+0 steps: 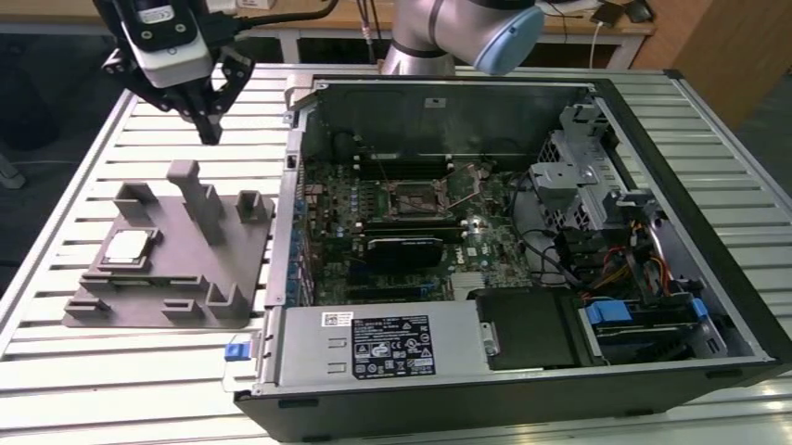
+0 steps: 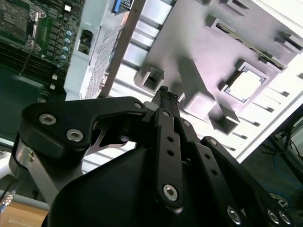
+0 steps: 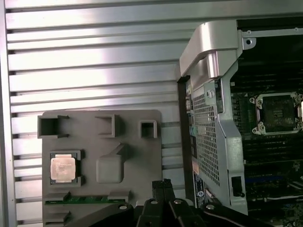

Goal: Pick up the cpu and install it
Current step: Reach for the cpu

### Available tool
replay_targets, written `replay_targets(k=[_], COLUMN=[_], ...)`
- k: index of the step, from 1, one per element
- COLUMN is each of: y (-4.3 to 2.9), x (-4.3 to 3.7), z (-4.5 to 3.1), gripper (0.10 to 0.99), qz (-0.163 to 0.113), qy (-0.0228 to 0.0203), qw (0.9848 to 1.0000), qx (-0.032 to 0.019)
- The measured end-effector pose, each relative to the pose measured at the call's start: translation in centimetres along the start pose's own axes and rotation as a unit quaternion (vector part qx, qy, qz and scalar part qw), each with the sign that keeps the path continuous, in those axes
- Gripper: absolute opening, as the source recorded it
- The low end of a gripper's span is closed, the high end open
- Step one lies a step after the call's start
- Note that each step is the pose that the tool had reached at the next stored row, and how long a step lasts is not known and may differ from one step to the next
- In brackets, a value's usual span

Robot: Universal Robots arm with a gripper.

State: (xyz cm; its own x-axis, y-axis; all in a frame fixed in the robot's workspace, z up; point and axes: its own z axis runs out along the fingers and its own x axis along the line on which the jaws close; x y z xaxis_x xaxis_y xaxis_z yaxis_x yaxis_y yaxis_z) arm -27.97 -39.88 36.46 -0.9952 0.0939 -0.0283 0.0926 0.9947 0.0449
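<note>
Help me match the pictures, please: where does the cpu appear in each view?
Exterior view: the cpu lies in a pocket of the grey block, at the exterior view's left, outside the computer case.
First wrist view: the cpu in that pocket, on the block's side away from the case.
Second wrist view: a bright square in the pocket, beyond the tool.
Shared landmark: the grey block.

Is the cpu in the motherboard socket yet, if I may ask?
Out: the cpu lies in the grey fixture outside the computer case; the socket is empty.
</note>
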Motion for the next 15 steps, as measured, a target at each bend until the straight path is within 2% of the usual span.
replay_targets(k=[15], y=[-0.32], x=[3.15], z=[0.63], gripper=[0.106], qz=[0.001], qy=[-0.0001], qw=[1.0000], qx=[0.0000])
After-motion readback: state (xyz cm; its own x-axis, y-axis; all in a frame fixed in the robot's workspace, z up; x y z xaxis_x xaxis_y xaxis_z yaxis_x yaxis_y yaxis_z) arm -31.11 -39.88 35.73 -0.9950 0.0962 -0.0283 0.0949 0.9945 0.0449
